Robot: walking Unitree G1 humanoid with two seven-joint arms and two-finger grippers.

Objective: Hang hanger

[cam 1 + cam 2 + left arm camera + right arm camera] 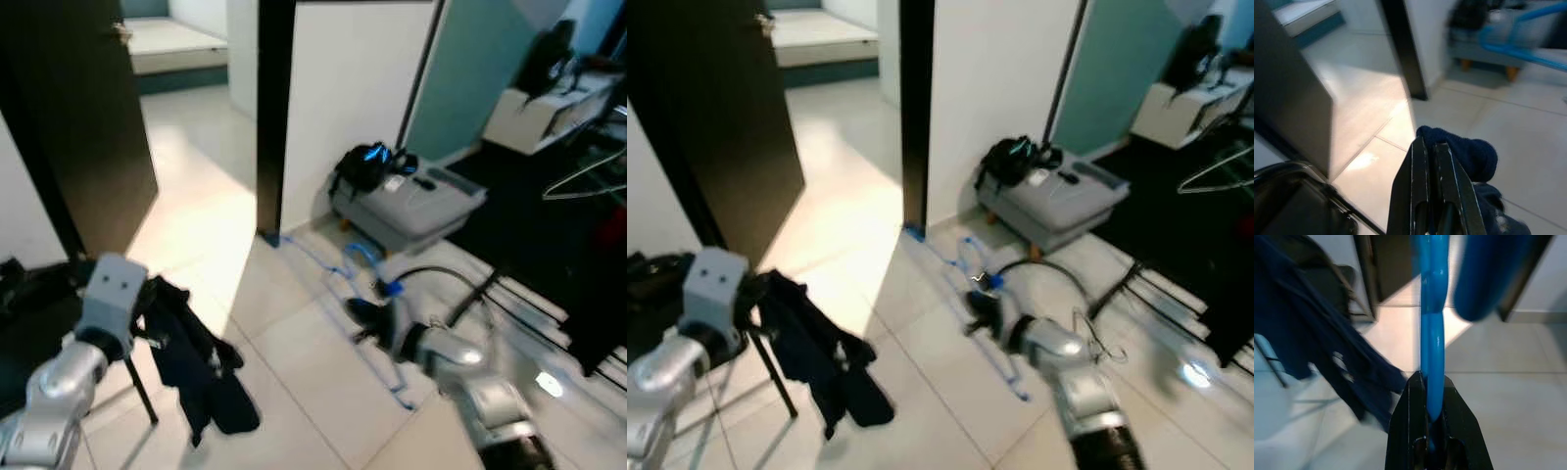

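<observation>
Right gripper [1432, 396] clamped on blue hanger [338, 269], fingers pressed to either side of the plastic bar; hanger held out low over the tiled floor [294, 343], near the grey ottoman [416, 211] with a black bag [364, 166] on top. Left gripper [1431, 152] fingers closed together, pinching dark navy garment [196, 367], which hangs from it at near left. Dark door [83, 117] stands open at far left. Both eye views blurred.
</observation>
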